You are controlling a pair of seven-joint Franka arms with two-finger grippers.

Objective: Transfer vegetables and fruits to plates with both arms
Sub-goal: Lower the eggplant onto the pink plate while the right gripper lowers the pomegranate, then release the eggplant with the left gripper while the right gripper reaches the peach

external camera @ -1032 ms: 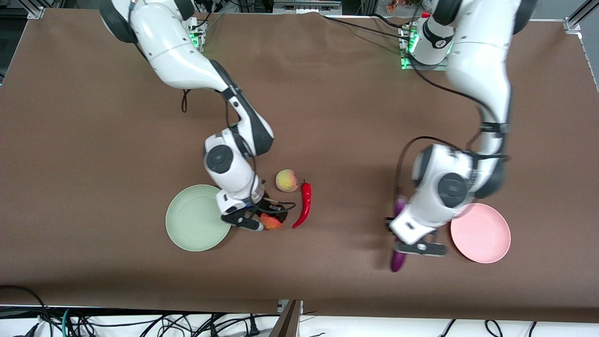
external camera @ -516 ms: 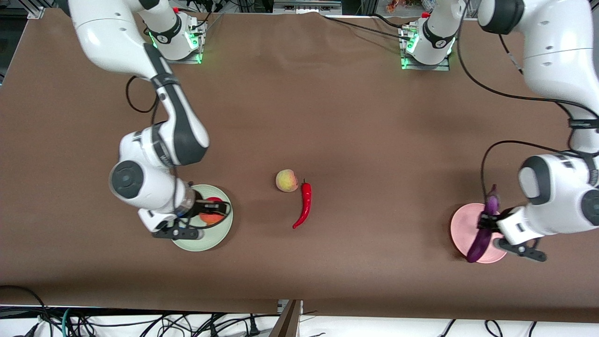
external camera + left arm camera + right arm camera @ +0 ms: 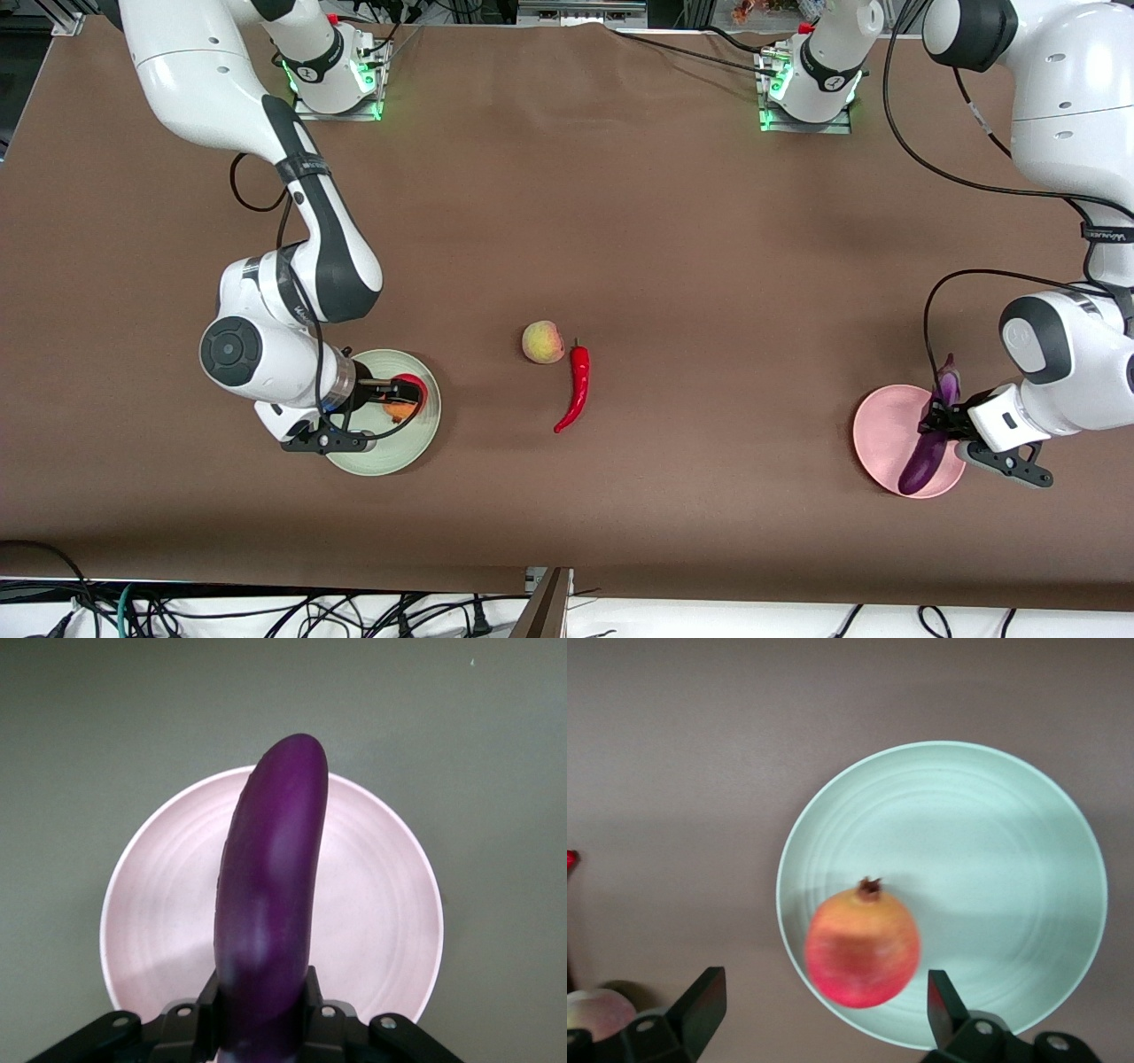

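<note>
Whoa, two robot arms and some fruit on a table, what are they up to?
They are moving produce onto plates. The right arm's pincer is open over the pale mint green plate, with the round red-orange pomegranate below its fingers and apparently just let go. The left arm's pincer is shut on the long purple eggplant, holding it over the pale pink plate. The small yellowish-pink peach and curved red chili pepper lie mid-table.

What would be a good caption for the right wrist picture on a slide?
Right gripper open over the mint green plate, the pomegranate below its spread fingers, on the plate.
</note>
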